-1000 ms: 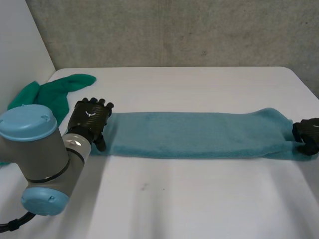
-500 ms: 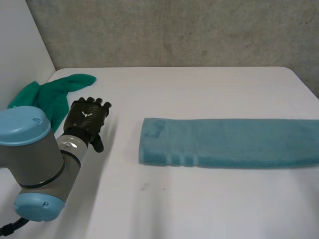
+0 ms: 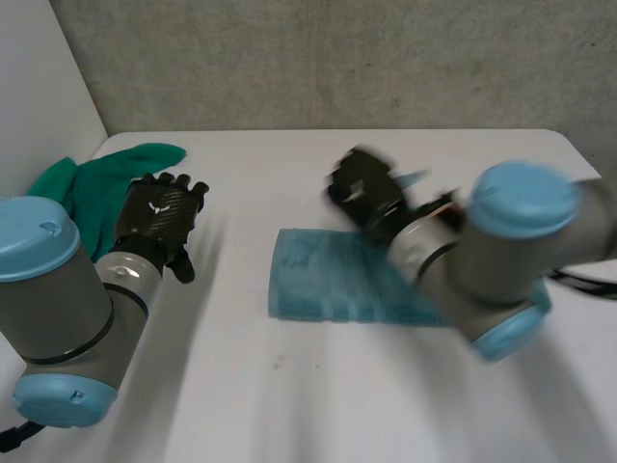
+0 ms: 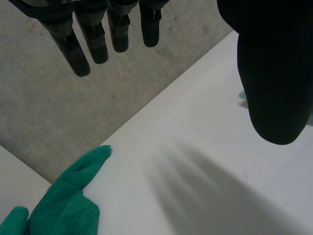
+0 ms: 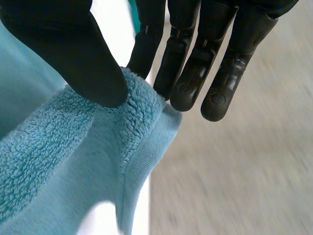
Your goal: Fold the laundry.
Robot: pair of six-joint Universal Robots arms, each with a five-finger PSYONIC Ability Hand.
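Head view, read left to right. At the far left of the white counter [image 3: 289, 405] lies a crumpled green cloth [image 3: 96, 183], with one tongue of it reaching right along the far side. Just right of it and slightly nearer, the left hand [image 3: 162, 214] ends the left arm [image 3: 58, 289] and hovers over bare counter, apart from the green cloth and well apart from the towel. In the left wrist view its fingers [image 4: 98, 39] are straight and set off from the thumb [image 4: 274, 73], with nothing between them — an open, empty hand. Near the middle of the counter lies the light-blue towel [image 3: 318, 285], folded into a band. Its left end is squared off and crossed by woven stripes, and the band runs right beneath the right arm [image 3: 501, 256]. The right hand [image 3: 366, 188] is raised over the far side of the towel's left part, to the left of its own arm. In the right wrist view the thumb [image 5: 73, 54] presses a hemmed edge of the towel against the fingers [image 5: 186, 63] — a pinch grip on the cloth. The terry hangs down from the pinch, and whether the held point is a corner cannot be told. A grey concrete wall [image 3: 337, 58] stands behind the counter's far edge.
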